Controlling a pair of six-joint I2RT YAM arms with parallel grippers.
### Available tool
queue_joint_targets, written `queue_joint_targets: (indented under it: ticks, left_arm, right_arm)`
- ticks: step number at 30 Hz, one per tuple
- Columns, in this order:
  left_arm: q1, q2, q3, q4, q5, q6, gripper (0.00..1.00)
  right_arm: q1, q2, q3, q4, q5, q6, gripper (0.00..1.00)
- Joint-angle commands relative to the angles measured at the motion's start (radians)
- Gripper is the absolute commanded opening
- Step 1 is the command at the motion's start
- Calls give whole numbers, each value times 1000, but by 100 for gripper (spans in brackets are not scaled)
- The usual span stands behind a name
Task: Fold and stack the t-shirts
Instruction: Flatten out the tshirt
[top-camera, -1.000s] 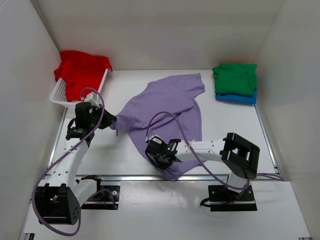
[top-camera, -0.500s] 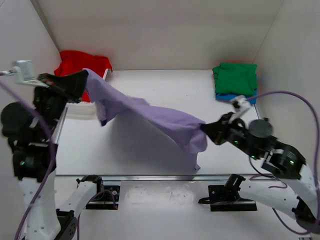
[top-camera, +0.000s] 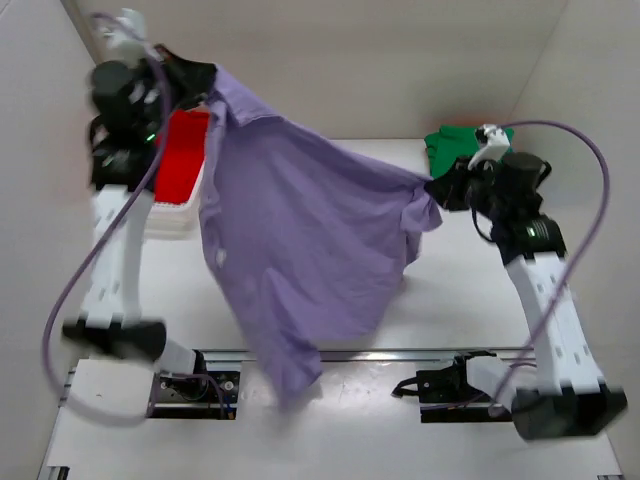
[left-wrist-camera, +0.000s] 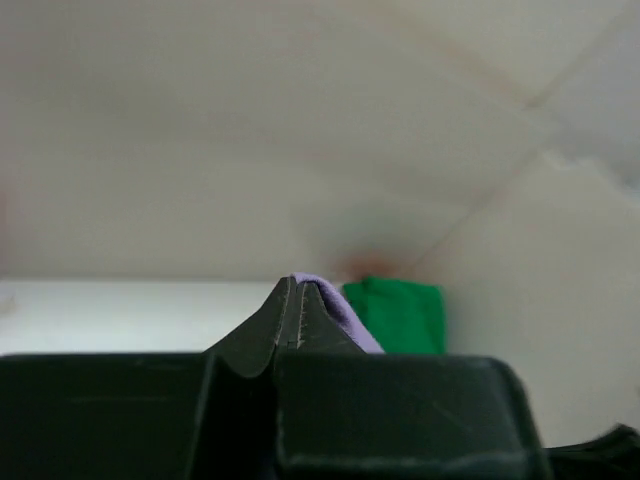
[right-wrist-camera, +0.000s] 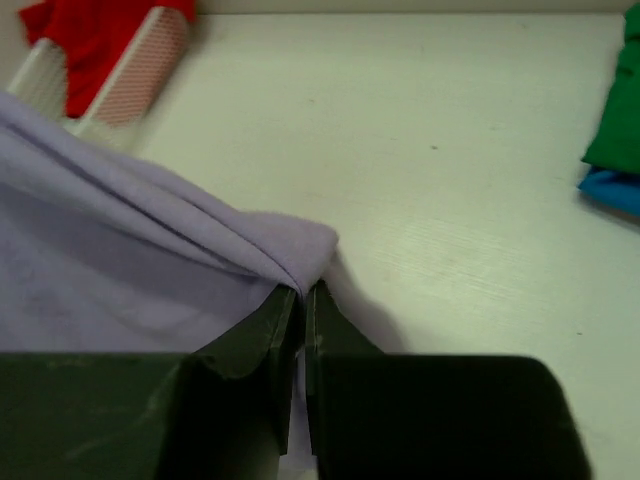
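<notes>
The lavender t-shirt (top-camera: 300, 250) hangs spread in the air between both arms, its lower part drooping past the table's near edge. My left gripper (top-camera: 205, 85) is raised high at the back left and is shut on one corner of the shirt (left-wrist-camera: 330, 305). My right gripper (top-camera: 432, 187) is raised at the right and is shut on another edge of the shirt (right-wrist-camera: 290, 250). The red t-shirt (top-camera: 178, 150) lies in the basket at the back left. The green t-shirt (top-camera: 450, 145) is folded at the back right; the bright blue one (right-wrist-camera: 612, 188) lies under it.
The white slotted basket (top-camera: 170, 215) stands at the left edge of the table, partly behind the hanging shirt; its wall shows in the right wrist view (right-wrist-camera: 130, 80). White walls enclose the table on three sides.
Both arms have lifted the lavender shirt off the table and pulled it apart. The left gripper rose up and back; the right moved up and right. The shirt now hangs open.
</notes>
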Motion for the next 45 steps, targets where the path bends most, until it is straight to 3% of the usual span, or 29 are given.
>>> queue_joint_targets:
  ticks: [1,2,4,5,6,8,10,13,18,22,25,29,35,45]
  left_arm:
    - [23,271,-24,95,-18,23,0]
    - [23,372,18,101,-45,31,0]
    - [46,619,197,67,-79,28,26]
    - [54,746,326,37,-78,16,46]
    - [67,805,400,-8,-40,-16,57]
    - [84,971,616,-123,14,-75,65]
    - [78,994,640,-177,72,-54,68]
    - [23,858,431,-227,82,55,68]
    - [-40,363,-440,38,138,13,71]
    - [-153,194,-708,2,151,-3,76]
    - [-246,85,-925,96,175,-105,77]
    - [-366,97,-998,112,142,-148,77]
    - [-486,210,-963,95,34,-142,76]
    - [-502,344,-918,40,-99,-136,78]
  right_arm:
    - [-157,198,4,236,-118,-8,0]
    - [-163,270,18,296,-91,-14,0]
    - [-176,470,136,298,-32,-41,34]
    - [-176,564,232,274,-13,-61,44]
    - [-172,655,327,247,15,-74,56]
    - [-159,749,427,174,136,-120,65]
    - [-162,812,490,109,170,-126,66]
    - [-168,745,362,80,193,-98,66]
    - [-169,582,55,72,200,-40,65]
    - [-159,523,-103,6,217,-46,65]
    - [-134,444,-210,22,242,-32,65]
    - [-139,386,-316,13,234,-17,64]
    - [-140,297,-453,23,225,14,64]
    - [-137,297,-534,71,185,23,64]
